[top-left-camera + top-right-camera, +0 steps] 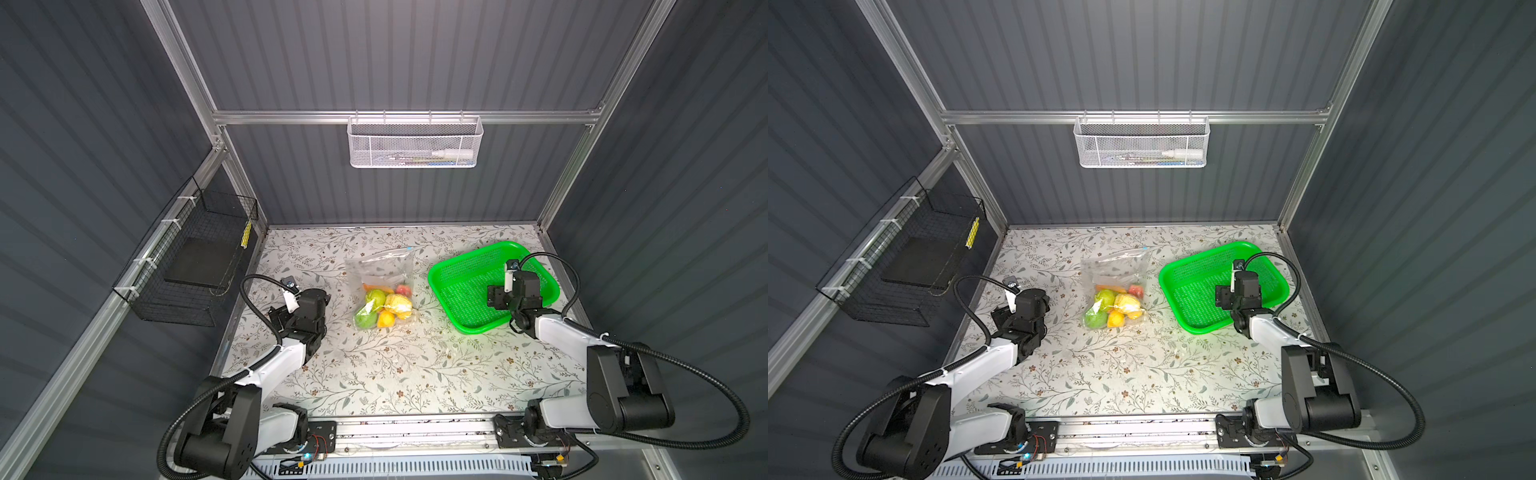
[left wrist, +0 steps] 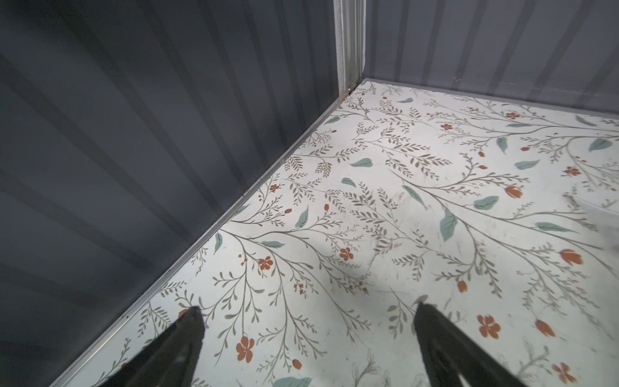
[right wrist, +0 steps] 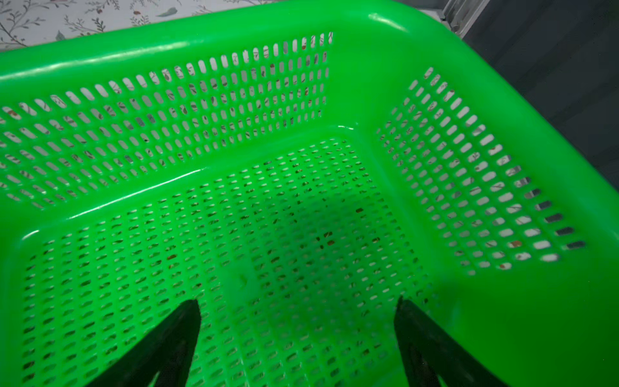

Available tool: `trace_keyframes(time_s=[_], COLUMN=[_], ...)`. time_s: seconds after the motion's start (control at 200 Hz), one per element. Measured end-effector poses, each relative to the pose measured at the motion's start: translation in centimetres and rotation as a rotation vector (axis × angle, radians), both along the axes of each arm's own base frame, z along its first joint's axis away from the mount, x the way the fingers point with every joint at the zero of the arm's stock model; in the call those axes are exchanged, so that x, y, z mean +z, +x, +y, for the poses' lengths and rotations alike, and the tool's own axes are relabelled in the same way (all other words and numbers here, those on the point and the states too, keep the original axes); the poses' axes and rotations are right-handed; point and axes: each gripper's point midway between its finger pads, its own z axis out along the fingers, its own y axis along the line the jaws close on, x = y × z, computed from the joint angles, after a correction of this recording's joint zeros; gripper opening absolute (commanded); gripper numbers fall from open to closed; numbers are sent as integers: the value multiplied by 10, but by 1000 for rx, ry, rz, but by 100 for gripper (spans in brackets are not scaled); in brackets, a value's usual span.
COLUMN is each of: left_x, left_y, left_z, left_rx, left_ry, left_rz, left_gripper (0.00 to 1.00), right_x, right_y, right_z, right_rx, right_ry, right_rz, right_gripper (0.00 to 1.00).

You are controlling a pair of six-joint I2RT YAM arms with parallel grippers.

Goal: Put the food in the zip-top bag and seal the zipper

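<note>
You have a green perforated basket [image 1: 465, 291] resting on the floral tabletop [image 1: 395, 365], right of centre. On the rear rail hangs a white mesh basket [image 1: 411, 141] holding a white bottle [image 1: 453, 154] lying on its side. On the left wall, a black wire basket [image 1: 183, 266] contains a dark flat slab [image 1: 199, 262]. A yellow tag [image 1: 247, 234] hangs at its far end.

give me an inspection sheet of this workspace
surface: floral table, no spills seen
job's things: zip-top bag lies mid-table, food inside; zipper slider at far corner, seal unclear
clutter: green basket, nothing seen inside
grippers: left gripper open over bare table; right gripper open over the basket, empty
cables: black hoses loop off both arms, clear of the bag
surroundings: white mesh basket on back rail; black wire basket on left wall
</note>
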Motion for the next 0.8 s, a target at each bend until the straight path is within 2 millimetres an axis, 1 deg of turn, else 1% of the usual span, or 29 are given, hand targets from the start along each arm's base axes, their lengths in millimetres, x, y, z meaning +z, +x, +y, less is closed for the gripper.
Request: trace_keyframes(time_s=[0.135, 0.23, 0.41, 0.475, 0.64, 0.705, 0.8], left_x=[-13, -21, -31, -33, -38, -41, -42], left_y=[1, 2, 8, 12, 28, 35, 45], left_z=[4, 4, -2, -5, -14, -17, -21], left_rx=[4, -7, -59, -85, -153, -174, -199], left_ry=[24, 43, 67, 77, 106, 109, 95], left_rz=[29, 42, 28, 15, -11, -1, -21], left_gripper=[100, 99, 100, 100, 100, 100, 100], right_x=[4, 4, 11, 15, 19, 20, 23], right_y=[4, 3, 3, 7, 10, 11, 11], right_z=[2, 1, -1, -2, -8, -13, -27], right_rx=[13, 17, 16, 9, -1, -10, -36], right_ry=[-1, -6, -20, -22, -13, 7, 50], right_rz=[-55, -95, -185, -212, -232, -240, -266], right_gripper=[96, 98, 99, 99, 99, 99, 99])
